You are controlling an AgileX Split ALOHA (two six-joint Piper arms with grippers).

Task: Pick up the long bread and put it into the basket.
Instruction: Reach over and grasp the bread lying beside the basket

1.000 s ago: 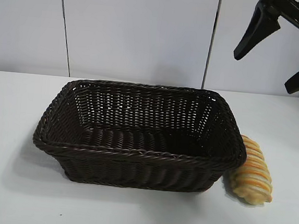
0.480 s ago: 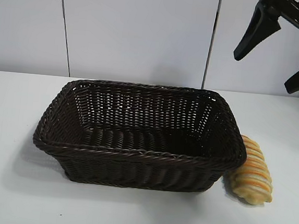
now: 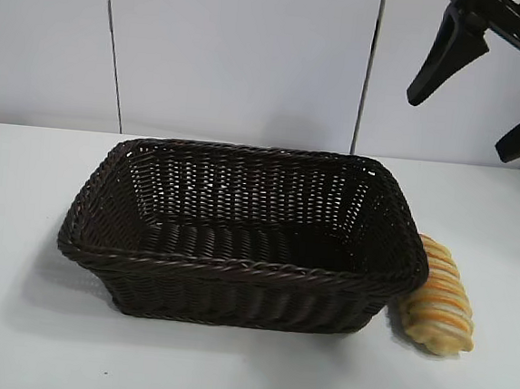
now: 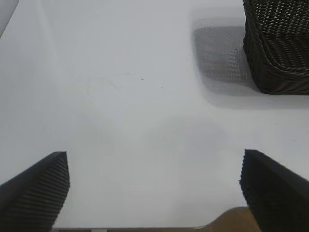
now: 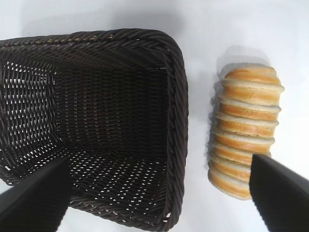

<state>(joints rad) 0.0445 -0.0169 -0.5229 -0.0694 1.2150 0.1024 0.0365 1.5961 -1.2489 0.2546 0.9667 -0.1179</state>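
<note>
One long bread (image 3: 438, 298) lies, not touching, lower right of the basket (image 3: 235, 267), long axis front-to-back, our right gripper (image 3: 482, 100) spread high above it.

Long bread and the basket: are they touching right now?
Apart. The right wrist view shows a strip of white table between the long bread and the basket rim along its whole length.

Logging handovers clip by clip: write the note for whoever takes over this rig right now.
Right end effector: open, empty, raised above the table over the right end of the basket.
Left end effector: open, empty, over bare table beside the basket.
Long bread: lying on the table just beside the right end of the basket, outside it.
Basket: nothing in it.
Done: nothing yet.
Left: lower the right end effector, grasp the bread, lift it over the rim, release inside.
</note>
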